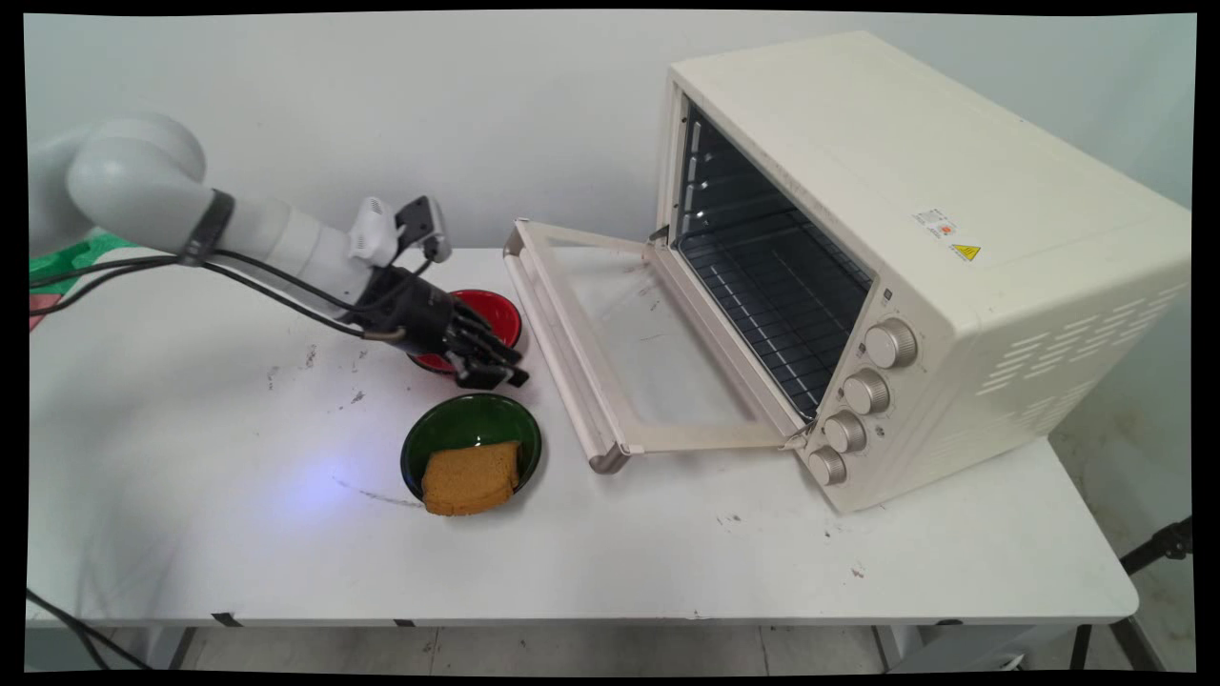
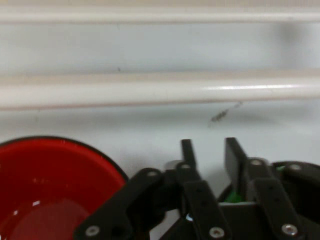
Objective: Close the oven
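Claw (image 1: 496, 367) between red bowl (image 1: 496, 314), green bowl (image 1: 467, 429)

Red bowl (image 1: 496, 312) gleams glossy, glazed; green bowl (image 1: 471, 429) shines the same; bread (image 1: 472, 477) looks matt, porous; oven (image 1: 915, 248) wears smooth satin cream enamel, metal knobs (image 1: 890, 343); table (image 1: 667, 553) is scuffed white laminate.

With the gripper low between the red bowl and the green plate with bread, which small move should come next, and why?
Probably a short shift toward the oven door, to push it up shut. The gripper hangs low at the red bowl, just beyond the plate, with its fingers a little apart and nothing between them. The oven door lies open beside it.
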Tool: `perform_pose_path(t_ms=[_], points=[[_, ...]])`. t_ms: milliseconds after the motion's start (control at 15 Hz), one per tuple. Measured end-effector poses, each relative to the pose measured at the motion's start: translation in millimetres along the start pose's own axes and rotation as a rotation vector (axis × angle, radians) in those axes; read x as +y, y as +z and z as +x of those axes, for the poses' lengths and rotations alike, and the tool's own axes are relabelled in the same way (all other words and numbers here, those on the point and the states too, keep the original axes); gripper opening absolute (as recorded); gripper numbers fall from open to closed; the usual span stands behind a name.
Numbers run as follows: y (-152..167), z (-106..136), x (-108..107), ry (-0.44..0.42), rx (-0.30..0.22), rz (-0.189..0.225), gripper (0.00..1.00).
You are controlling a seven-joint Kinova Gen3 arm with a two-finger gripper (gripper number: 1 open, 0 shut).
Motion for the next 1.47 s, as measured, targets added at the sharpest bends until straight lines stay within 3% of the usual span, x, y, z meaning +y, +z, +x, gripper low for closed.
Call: perform_pose_path(t_ms=[333,800,1467], points=[[17.7,6.6,-2.5,0.006,0.024,0.005,0.0],[22.7,26.3,-7.1,-0.025,0.109,0.027,0.0],[-17.7,105.6,-14.3,-0.039,0.282,0.028,0.0]])
